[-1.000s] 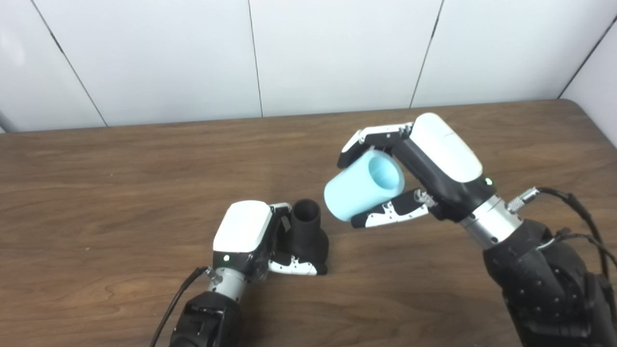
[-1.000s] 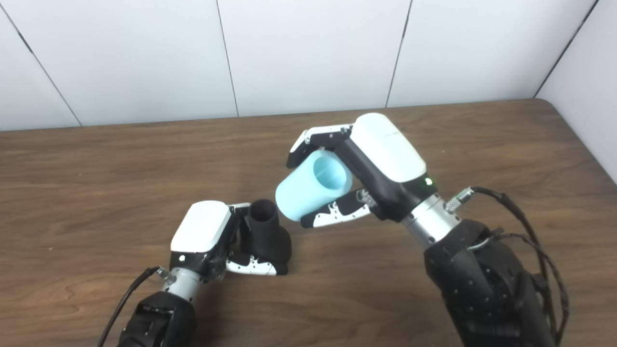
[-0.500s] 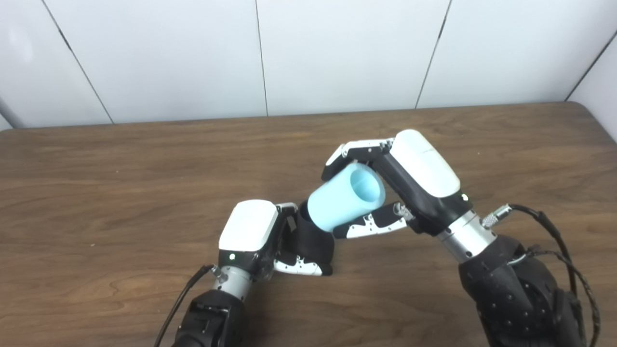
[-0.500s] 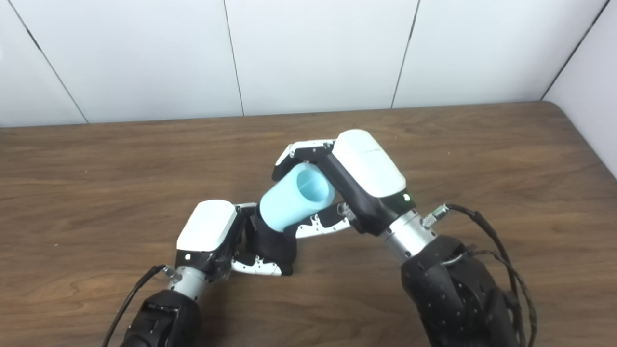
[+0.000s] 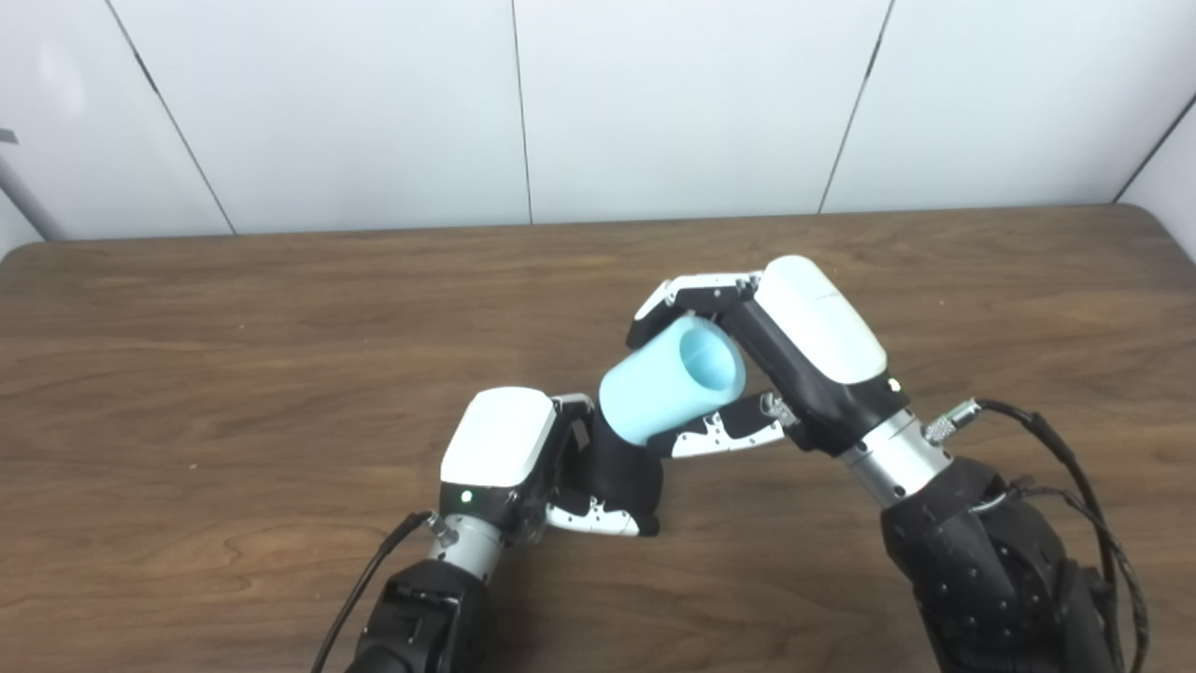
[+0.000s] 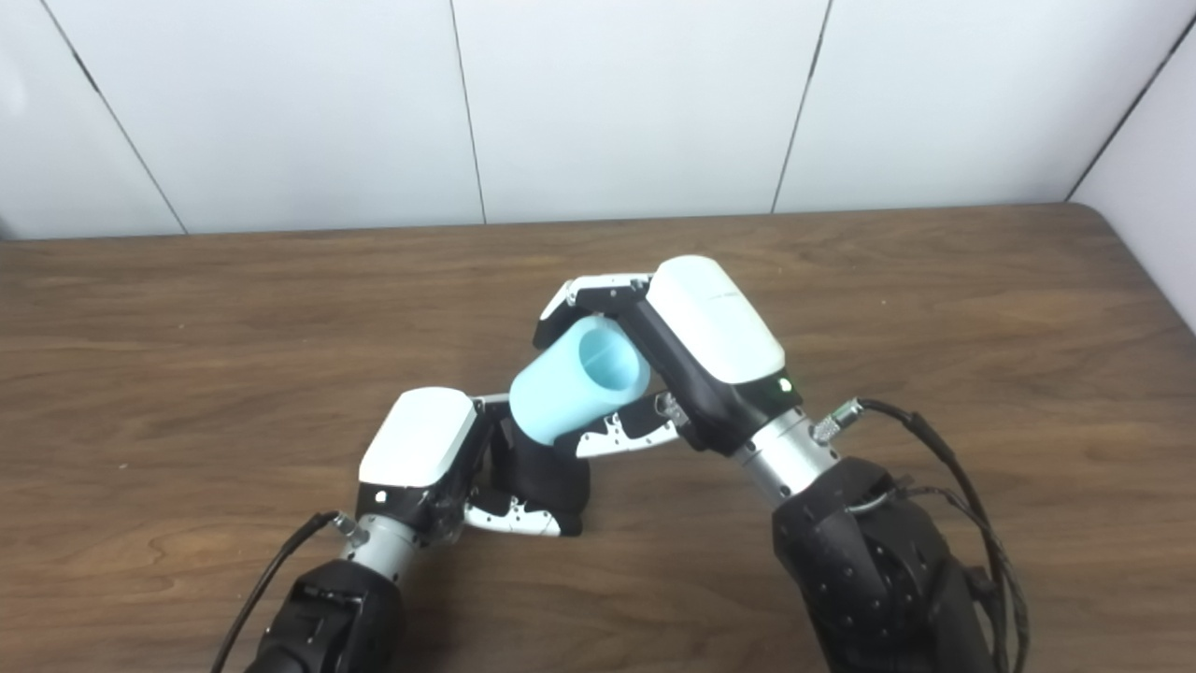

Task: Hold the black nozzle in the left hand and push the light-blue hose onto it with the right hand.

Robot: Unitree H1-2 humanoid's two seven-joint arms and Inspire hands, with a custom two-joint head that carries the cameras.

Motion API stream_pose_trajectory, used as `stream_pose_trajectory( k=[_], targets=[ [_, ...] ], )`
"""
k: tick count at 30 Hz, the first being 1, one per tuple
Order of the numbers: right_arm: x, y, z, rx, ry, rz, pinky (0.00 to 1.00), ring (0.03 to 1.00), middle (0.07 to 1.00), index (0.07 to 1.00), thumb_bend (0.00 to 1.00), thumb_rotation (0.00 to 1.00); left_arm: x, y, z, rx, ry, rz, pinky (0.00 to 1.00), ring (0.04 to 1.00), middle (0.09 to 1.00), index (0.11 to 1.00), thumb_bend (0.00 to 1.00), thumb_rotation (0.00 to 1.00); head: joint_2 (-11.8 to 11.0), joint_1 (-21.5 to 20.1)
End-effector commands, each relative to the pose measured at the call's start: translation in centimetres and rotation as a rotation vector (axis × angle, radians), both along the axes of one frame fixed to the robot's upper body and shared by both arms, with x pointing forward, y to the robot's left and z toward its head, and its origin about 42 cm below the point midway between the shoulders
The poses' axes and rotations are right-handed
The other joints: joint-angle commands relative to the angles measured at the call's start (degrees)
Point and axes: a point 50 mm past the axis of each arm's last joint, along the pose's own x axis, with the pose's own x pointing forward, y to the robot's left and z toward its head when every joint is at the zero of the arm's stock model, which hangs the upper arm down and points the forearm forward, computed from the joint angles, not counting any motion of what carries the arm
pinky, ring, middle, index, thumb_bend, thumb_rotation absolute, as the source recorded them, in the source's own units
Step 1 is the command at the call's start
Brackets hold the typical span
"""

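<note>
Since a second ago our right hand (image 5: 794, 350) has come down and leftward with the hose (image 5: 668, 388), from just beside the nozzle (image 5: 624, 472) to right on top of it; over the last half second little has changed beyond a shift of the whole view. We cannot tell how far the hose has gone on: its lower end covers the nozzle's top, and the neck that showed earlier is now hidden behind it.

Our right hand grips the hose, fingers (image 5: 682, 297) curled over its far side and thumb (image 5: 724, 435) pressed under it. The hose tilts, its open upper mouth turned toward the palm, its lower end down and left of the hand.

Our left hand (image 5: 509, 453) is closed on the nozzle, which stands on the desk (image 5: 234, 374) just right of the palm, directly below the hose. Only the nozzle's wider base shows; fingers hide its near-left side, and the thumb (image 6: 509, 521) lies along its foot.

The hose is a smooth, matte, pale-blue cylinder, thick-walled and hollow. The nozzle is dull black with a flared, rounded base. The desk is dark wood-grain, its far corners rounded. Both hands have glossy white backs over black frames; both forearms are cut off at the bottom edge.
</note>
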Motion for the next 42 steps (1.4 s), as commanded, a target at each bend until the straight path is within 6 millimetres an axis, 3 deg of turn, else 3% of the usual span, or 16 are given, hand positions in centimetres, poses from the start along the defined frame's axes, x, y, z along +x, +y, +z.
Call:
stream_pose_trajectory(
  k=[1,14,15,22,33,35,42],
  targets=[
    [0.1,0.0,1.0,0.007,-0.079,0.011,0.3,0.404,0.524,0.536,0.49,0.0,-1.1,-0.2,-2.4,0.044,0.12,-0.019,0.27,0.386,0.395,0.505,0.52,0.0,-0.04,-0.08],
    [0.5,0.1,0.0,0.002,-0.057,0.02,0.3,0.403,0.522,0.538,0.49,0.0,-1.0,-0.2,-2.3,0.051,0.117,-0.02,0.28,0.393,0.397,0.505,0.52,0.0,-0.11,-0.09],
    [0.5,0.1,-0.1,0.0,-0.056,0.022,0.3,0.404,0.522,0.538,0.49,0.0,-1.0,-0.2,-2.3,0.053,0.115,-0.021,0.27,0.387,0.435,0.495,0.52,0.0,-0.11,-0.09],
    [0.7,0.2,-0.6,-0.01,-0.037,0.018,0.3,0.4,0.519,0.535,0.49,0.0,-0.8,0.0,-2.2,0.052,0.111,-0.022,0.27,0.393,0.398,0.506,0.52,0.0,-0.19,-0.19],
    [1.3,0.2,0.2,0.002,-0.057,0.009,0.3,0.402,0.524,0.53,0.49,0.0,-0.9,-0.4,-2.1,0.057,0.106,-0.026,0.26,0.38,0.393,0.5,0.52,0.0,-0.21,-0.19],
    [1.5,0.2,0.4,0.002,-0.064,0.013,0.3,0.401,0.522,0.532,0.49,0.0,-1.2,-0.6,-2.3,0.062,0.108,-0.036,0.27,0.378,0.458,0.488,0.53,0.0,-0.14,-0.2],
    [1.8,0.1,0.9,0.008,-0.069,0.018,0.3,0.403,0.524,0.533,0.49,0.0,-1.6,-1.1,-2.6,0.083,0.118,-0.055,0.26,0.367,0.475,0.485,0.53,0.0,0.04,0.13]
  ],
)
